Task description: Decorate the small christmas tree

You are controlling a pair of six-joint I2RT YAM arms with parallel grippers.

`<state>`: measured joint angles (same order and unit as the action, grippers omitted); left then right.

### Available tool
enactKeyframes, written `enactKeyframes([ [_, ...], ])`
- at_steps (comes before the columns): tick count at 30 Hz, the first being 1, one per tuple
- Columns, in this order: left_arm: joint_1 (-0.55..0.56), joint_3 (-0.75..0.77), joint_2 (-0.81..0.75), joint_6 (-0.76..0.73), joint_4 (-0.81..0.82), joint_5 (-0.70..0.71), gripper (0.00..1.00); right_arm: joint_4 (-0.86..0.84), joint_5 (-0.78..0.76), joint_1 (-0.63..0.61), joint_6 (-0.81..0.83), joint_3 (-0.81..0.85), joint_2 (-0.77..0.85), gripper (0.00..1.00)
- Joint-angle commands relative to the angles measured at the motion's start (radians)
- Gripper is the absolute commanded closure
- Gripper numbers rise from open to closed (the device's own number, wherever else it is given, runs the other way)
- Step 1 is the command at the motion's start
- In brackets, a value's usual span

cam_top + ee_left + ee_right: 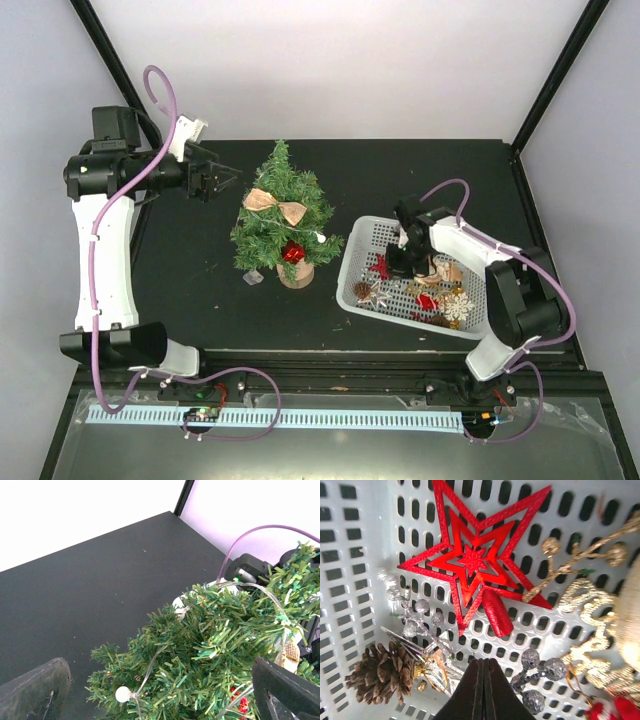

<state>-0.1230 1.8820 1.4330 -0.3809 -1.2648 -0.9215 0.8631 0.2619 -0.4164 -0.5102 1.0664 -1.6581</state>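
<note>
While the small christmas tree (285, 215) stands on its stump left of the worktop's centre, wearing a tan bow (276, 204), a red bauble (293, 252) and a string of lights (123, 694), our left gripper (228, 178) hangs spread wide beside it, toward the left edge. Our right gripper (484, 669) is pinched together, grasping nothing, over a red star (470, 565) in the white basket (350, 272) near the right edge.

The small Christmas tree (283, 215) stands on its round tan wooden stump (295, 276), left of centre on the black table (180, 250). Its bristly dark green branches form a cone. They carry a tan bow (276, 204) midway up, a red bauble (293, 252) low on the near side, and a clear string of lights (122, 694) with white bulbs.
</note>
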Motion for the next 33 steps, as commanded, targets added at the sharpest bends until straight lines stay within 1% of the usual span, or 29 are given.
enactKeyframes([
  [1, 0.003, 0.041, -0.030, -0.001, 0.006, -0.040, 0.01, 0.071, -0.067, 0.011, 0.065, 0.078, 0.060, 0.99],
  [5, 0.006, 0.060, -0.030, -0.023, -0.014, -0.073, 0.01, 0.146, -0.118, 0.011, 0.108, 0.144, 0.108, 0.99],
  [7, 0.024, 0.066, -0.030, -0.052, -0.031, -0.064, 0.01, 0.165, -0.146, 0.011, 0.119, 0.151, 0.129, 0.99],
  [10, 0.067, 0.061, -0.032, -0.077, -0.044, -0.020, 0.01, 0.164, -0.181, 0.011, 0.118, 0.135, 0.129, 0.99],
  [13, 0.104, 0.059, -0.036, -0.080, -0.041, 0.002, 0.01, 0.148, -0.179, 0.011, 0.100, 0.131, 0.127, 0.99],
  [17, 0.127, 0.069, -0.037, -0.101, -0.052, 0.015, 0.01, 0.154, -0.179, 0.010, 0.079, 0.207, 0.186, 0.99],
  [21, 0.131, 0.060, -0.040, -0.083, -0.024, 0.077, 0.01, 0.151, -0.178, 0.007, 0.071, 0.369, 0.296, 0.99],
  [24, 0.131, 0.047, -0.041, -0.023, 0.025, 0.130, 0.01, 0.124, -0.164, -0.021, 0.056, 0.506, 0.346, 0.99],
  [27, 0.117, 0.052, -0.035, 0.010, 0.045, 0.116, 0.01, 0.150, -0.135, -0.078, 0.056, 0.668, 0.301, 0.99],
  [30, 0.083, 0.065, -0.026, 0.045, 0.064, 0.077, 0.01, 0.220, -0.133, -0.171, 0.077, 0.851, 0.208, 0.99],
  [33, 0.036, 0.072, -0.016, 0.091, 0.087, 0.043, 0.01, 0.287, -0.093, -0.218, 0.064, 0.922, 0.129, 0.99],
])
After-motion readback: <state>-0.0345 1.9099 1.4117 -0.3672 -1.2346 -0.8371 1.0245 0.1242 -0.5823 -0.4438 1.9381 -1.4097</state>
